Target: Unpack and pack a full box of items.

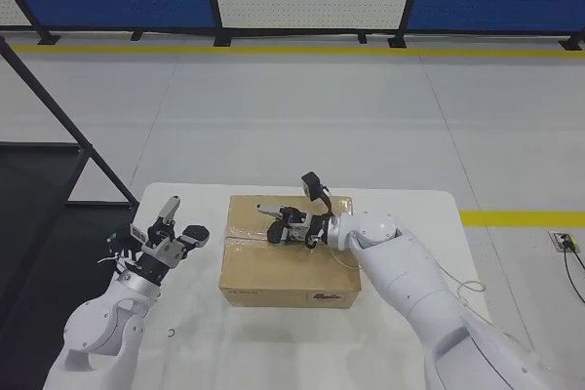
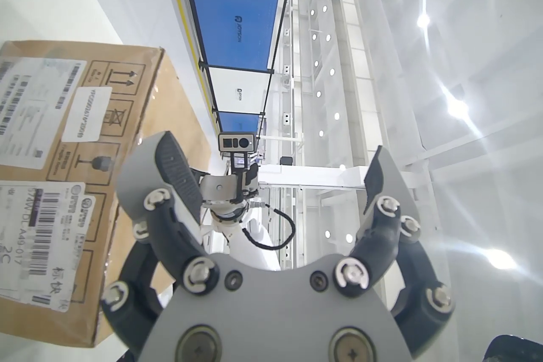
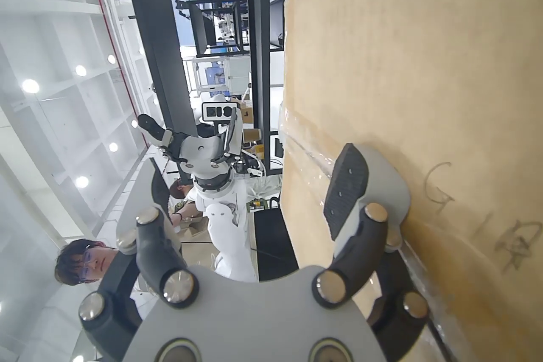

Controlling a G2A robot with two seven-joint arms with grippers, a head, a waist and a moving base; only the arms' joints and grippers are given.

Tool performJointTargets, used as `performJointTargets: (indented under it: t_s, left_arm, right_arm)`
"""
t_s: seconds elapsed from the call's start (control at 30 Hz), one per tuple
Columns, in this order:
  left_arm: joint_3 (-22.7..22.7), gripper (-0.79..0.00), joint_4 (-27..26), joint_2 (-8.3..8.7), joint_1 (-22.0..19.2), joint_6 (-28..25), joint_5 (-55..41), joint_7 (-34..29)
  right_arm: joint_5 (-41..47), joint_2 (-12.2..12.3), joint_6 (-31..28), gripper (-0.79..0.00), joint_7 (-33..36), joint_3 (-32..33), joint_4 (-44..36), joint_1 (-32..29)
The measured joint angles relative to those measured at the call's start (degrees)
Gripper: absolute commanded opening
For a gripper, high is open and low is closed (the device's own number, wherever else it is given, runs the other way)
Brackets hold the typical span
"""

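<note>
The brown cardboard box (image 1: 291,263) sat closed, clear tape (image 3: 312,158) along its seam, paper labels (image 2: 38,113) on one side. Left gripper (image 1: 183,219) and right gripper (image 1: 273,222) gaped, empty.

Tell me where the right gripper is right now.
In the top view the right gripper is open over the top of the cardboard box, beside the taped seam and toward the far edge.
</note>
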Motion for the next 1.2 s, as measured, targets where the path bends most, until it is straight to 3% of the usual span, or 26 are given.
performJointTargets:
  t_s: [0.27,0.5,0.7,0.93,1.03,1.2]
  left_arm:
    - [1.31,0.0,0.08,-0.09,-0.77,-0.07,0.84,0.71]
    - [2.27,0.0,-0.16,-0.18,-0.82,0.05,1.61,1.8]
    - [2.24,0.0,-0.79,-0.21,-0.2,-0.19,1.8,2.86]
    - [2.22,0.0,-1.69,-0.25,0.41,-0.3,1.7,3.54]
    - [2.35,0.0,-1.97,-0.28,0.32,-0.24,1.68,3.69]
    - [2.58,0.0,-2.07,-0.29,-0.13,-0.14,1.83,3.49]
  right_arm:
    - [6.63,4.8,-6.37,0.0,9.13,6.6,-5.85,-4.28]
    - [5.08,9.06,-7.54,0.0,7.14,11.57,-18.63,-10.16]
    - [-2.92,13.75,0.8,0.0,4.86,17.21,-33.59,-16.25]
    - [-15.51,19.27,15.38,0.0,0.3,27.19,-54.89,-27.89]
    - [-18.9,20.65,20.62,0.0,-1.17,30.6,-61.06,-32.25]
    - [-19.96,22.05,24.57,0.0,-2.24,35.03,-64.88,-36.79]
